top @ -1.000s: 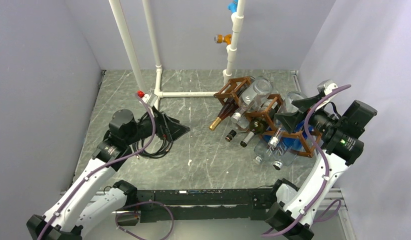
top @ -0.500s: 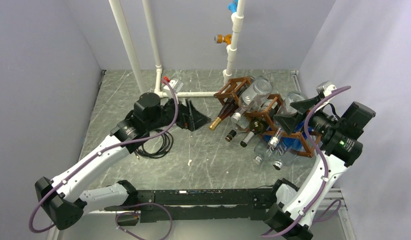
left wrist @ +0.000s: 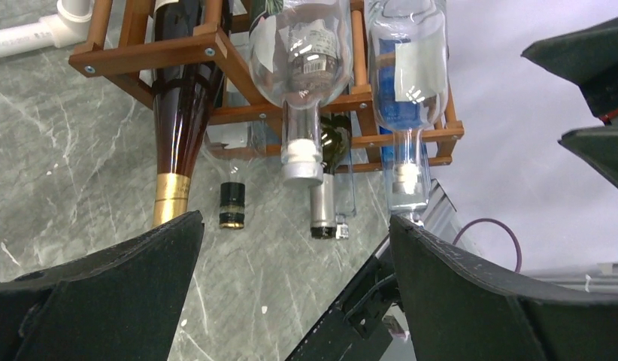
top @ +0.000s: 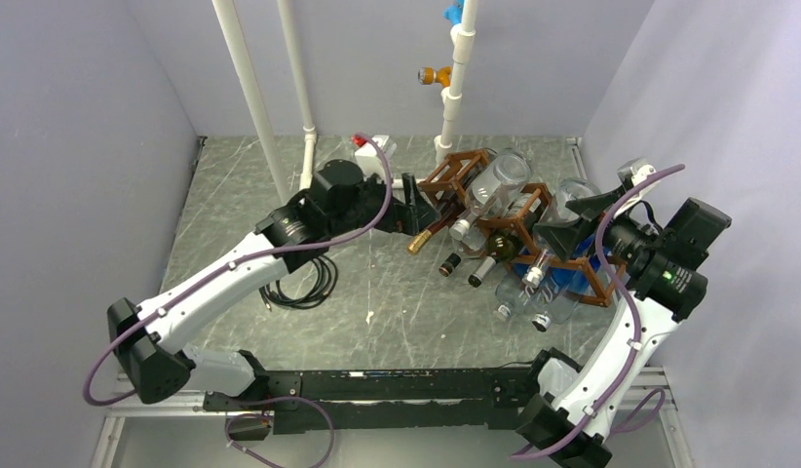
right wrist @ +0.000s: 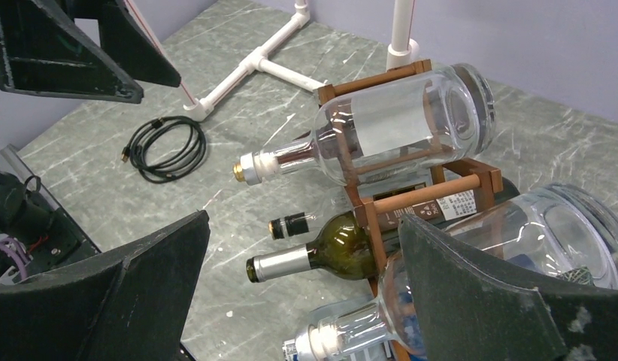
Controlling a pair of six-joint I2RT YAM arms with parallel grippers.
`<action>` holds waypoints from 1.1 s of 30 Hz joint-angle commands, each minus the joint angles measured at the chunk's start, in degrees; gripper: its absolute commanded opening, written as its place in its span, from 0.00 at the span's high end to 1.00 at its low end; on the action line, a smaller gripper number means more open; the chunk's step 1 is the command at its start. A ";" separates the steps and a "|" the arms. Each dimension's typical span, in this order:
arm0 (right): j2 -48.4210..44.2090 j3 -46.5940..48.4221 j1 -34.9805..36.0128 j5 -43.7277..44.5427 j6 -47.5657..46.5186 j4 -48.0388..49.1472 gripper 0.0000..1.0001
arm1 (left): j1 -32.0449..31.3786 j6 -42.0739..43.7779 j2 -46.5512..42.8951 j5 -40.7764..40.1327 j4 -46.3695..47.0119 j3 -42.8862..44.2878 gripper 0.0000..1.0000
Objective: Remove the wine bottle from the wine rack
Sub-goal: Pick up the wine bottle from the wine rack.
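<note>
The reddish-brown wine rack (top: 445,175) (left wrist: 178,49) (right wrist: 441,188) lies at the right of the floor, holding several bottles with their necks sticking out toward the near side. A dark wine bottle with a gold foil neck (top: 423,237) (left wrist: 182,113) sits in its left end. Beside it are a clear white-capped bottle (left wrist: 302,53) (right wrist: 381,128) and a green bottle with a silver neck (right wrist: 343,252). My left gripper (top: 419,207) (left wrist: 295,226) is open, just left of the rack near the gold neck, touching nothing. My right gripper (top: 557,219) (right wrist: 304,226) hangs open above the rack's right part, empty.
White pipes (top: 243,88) rise at the back, one with orange and blue fittings (top: 434,75). A coiled black cable (top: 304,283) (right wrist: 167,147) lies on the marbled floor left of centre. Grey walls stand close on both sides.
My left arm has swung right and away from me, from over the cable to the rack's left end. The right arm and the bottles have not moved.
</note>
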 commanded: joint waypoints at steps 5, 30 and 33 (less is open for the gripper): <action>0.69 0.27 -0.63 0.07 -0.20 0.16 0.00 | -1.91 0.61 7.91 -3.60 -2.67 10.17 0.01; 3.96 -0.58 -0.63 -0.41 -4.72 -2.81 0.00 | -2.79 6.38 25.09 0.36 -9.98 27.04 0.01; 4.23 -0.97 -0.68 -0.48 -4.89 -2.65 0.00 | -3.30 5.27 26.02 -1.44 -10.27 27.39 0.01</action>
